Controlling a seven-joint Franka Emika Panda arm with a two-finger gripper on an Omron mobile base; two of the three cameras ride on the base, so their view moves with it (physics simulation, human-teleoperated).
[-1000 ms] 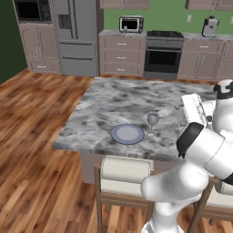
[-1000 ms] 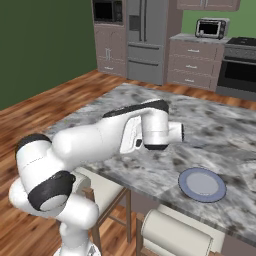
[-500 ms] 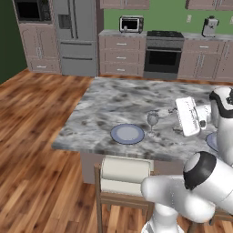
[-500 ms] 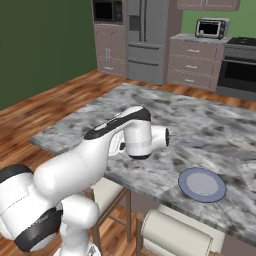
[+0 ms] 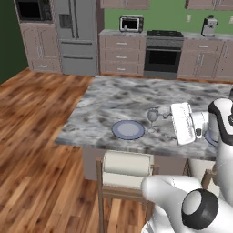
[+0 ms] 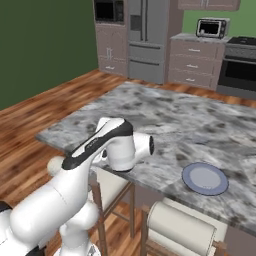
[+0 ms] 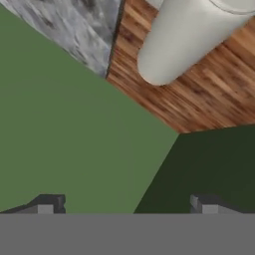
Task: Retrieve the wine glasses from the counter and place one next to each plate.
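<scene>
Marbled island (image 5: 113, 98) bears a translucent grey stemmed wine glass (image 5: 152, 117) (beside blue-grey plate (image 5: 128, 129)); pincer (image 7: 127, 206) wide.

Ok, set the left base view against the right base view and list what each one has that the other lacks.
Left base view: a wine glass standing just right of a plate, and a coffee machine on the counter. Right base view: the arm's white elbow in front of the island's near edge. Both: another plate, the marbled island, the fridge and the toaster oven.
</scene>
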